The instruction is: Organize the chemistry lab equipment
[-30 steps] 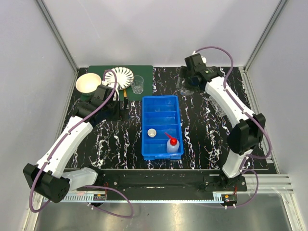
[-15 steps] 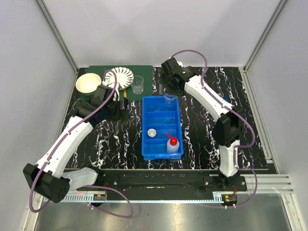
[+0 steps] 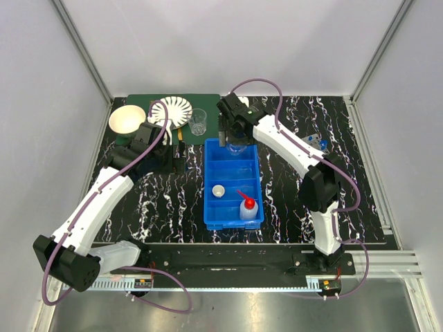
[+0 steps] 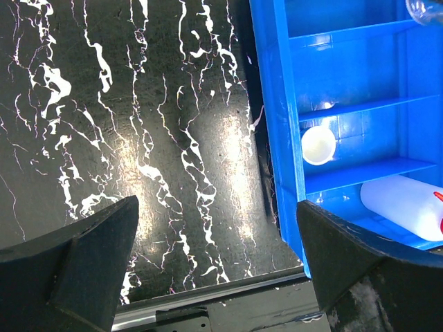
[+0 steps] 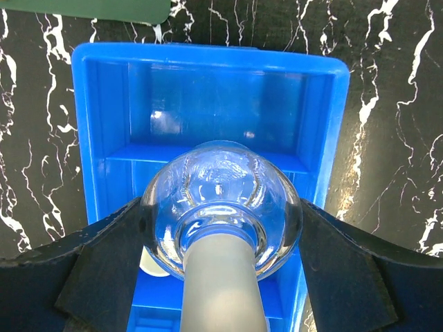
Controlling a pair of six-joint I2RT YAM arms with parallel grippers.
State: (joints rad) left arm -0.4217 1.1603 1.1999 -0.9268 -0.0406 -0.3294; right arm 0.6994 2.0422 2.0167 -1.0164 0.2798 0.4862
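My right gripper [image 5: 221,214] is shut on a clear round-bottomed glass flask [image 5: 221,200] with a frosted neck, its jaws pressing the bulb from both sides. From above, the flask [image 3: 236,147] hangs over the far compartment of the blue bin [image 3: 208,180]. Nearer compartments hold a small white round cup [image 3: 219,191] and the white red-nozzled squeeze bottle [image 3: 248,207]. A small clear beaker [image 3: 199,122] stands behind the bin. My left gripper [image 4: 216,207] is open over bare table left of the bin [image 4: 277,104], holding nothing.
A striped white plate [image 3: 173,111] and a cream bowl [image 3: 126,119] sit at the back left by a green mat [image 3: 208,104]. Blue-capped tubes [image 3: 317,142] lie on the table to the right. Enclosure walls stand on three sides.
My right arm has swung left from the table's far right, carrying the flask to above the bin's far end. The left arm has not moved.
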